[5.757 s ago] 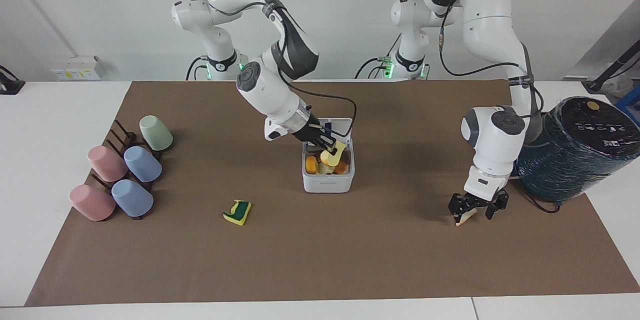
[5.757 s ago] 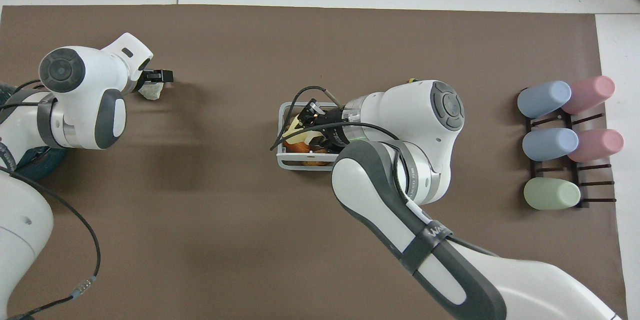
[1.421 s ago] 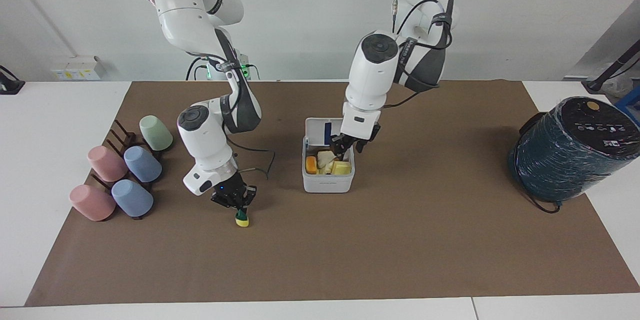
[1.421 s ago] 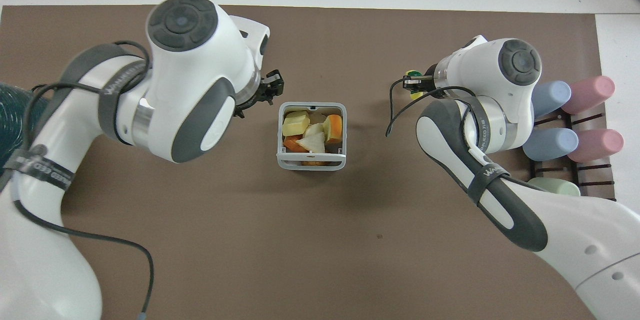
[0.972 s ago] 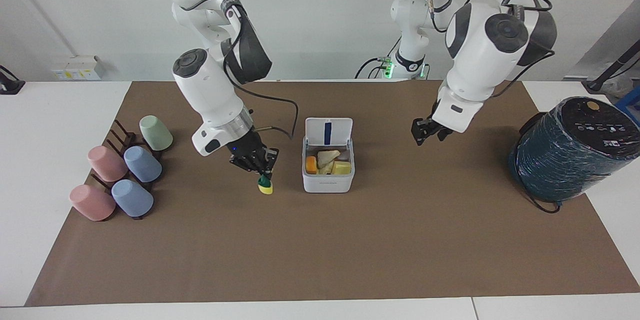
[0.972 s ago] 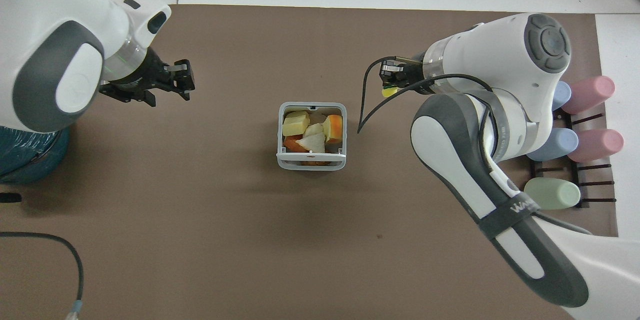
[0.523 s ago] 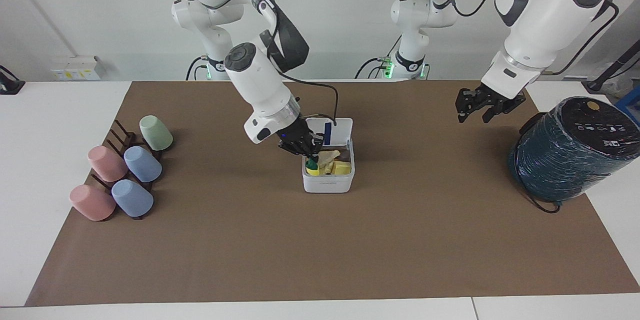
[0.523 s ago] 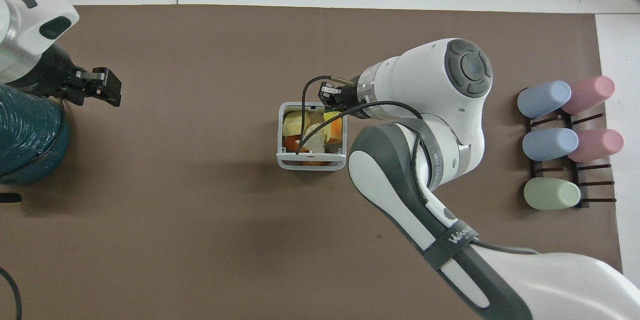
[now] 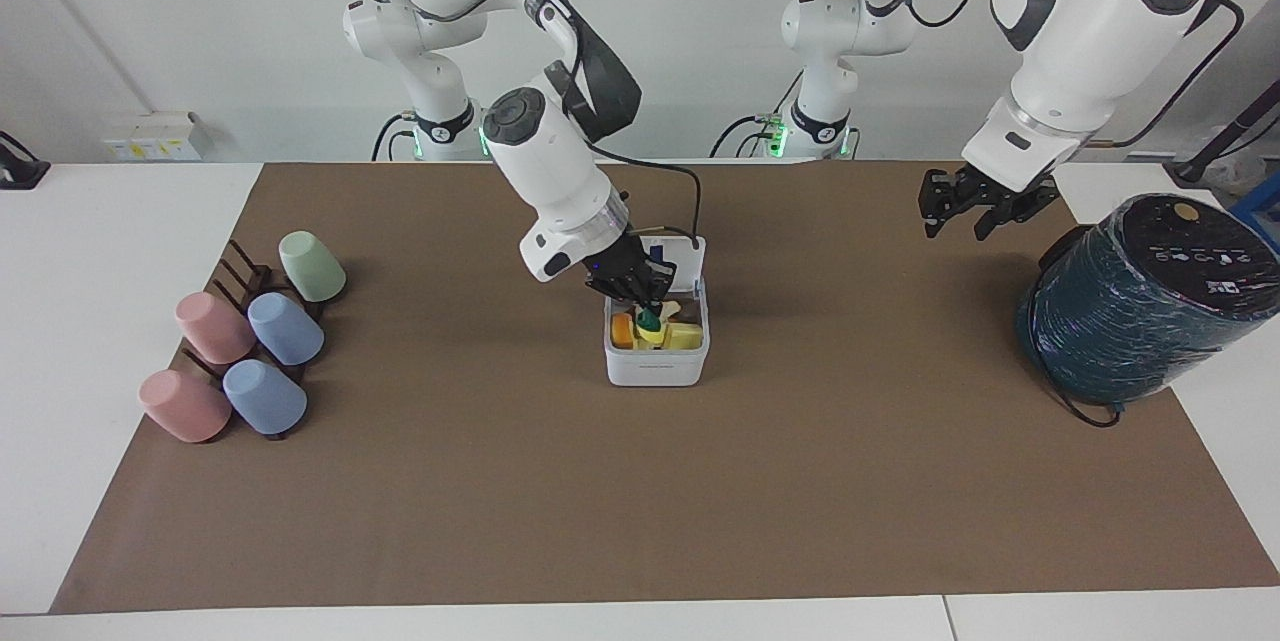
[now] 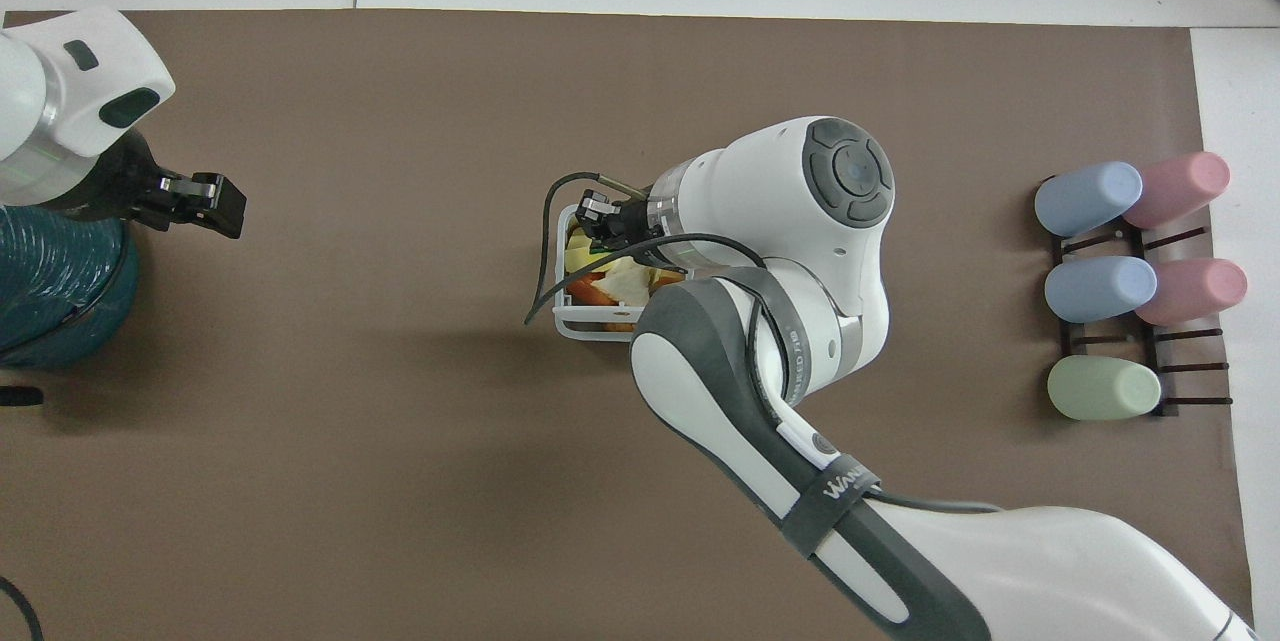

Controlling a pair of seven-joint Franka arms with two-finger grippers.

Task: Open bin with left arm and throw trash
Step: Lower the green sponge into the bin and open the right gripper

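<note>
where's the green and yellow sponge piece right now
In the facing view, the sponge piece hangs from the shut right gripper just over the open bin at mid-table.

bin [image 9: 656, 368]: smooth white plastic | mat [image 9: 640, 501]: matt brown paper | cylinder [image 9: 1140, 311]: glossy teal wrap

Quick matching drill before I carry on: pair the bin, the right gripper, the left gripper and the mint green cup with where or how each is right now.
1. bin
2. right gripper
3. left gripper
4. mint green cup

a. on the rack, nearest the robots
b. lid up, scraps inside
c. over the bin, shut on the yellow-and-green sponge piece
d. up in the air beside the teal cylinder, holding nothing

Pairs: 1-b, 2-c, 3-d, 4-a
</note>
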